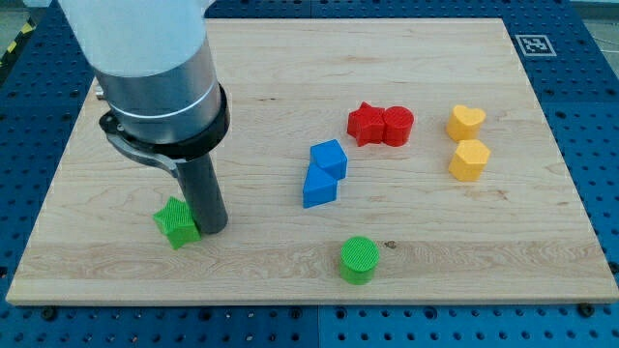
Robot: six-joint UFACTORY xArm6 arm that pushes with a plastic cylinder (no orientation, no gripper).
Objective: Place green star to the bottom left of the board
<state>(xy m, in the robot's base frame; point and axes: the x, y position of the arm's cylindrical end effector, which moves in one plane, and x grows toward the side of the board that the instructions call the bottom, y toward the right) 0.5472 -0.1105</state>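
Note:
The green star (176,221) lies on the wooden board (290,58) in the lower left part of the view. My tip (213,230) rests on the board right beside the star, touching its right side. The rod rises from there to the arm's grey and white body at the view's top left.
A green cylinder (359,259) stands near the bottom edge, right of centre. Two blue blocks (323,173) sit together mid-board. A red star (366,124) and a red cylinder (397,126) touch at upper right. A yellow heart (466,121) and a yellow hexagon (469,159) stand at the right.

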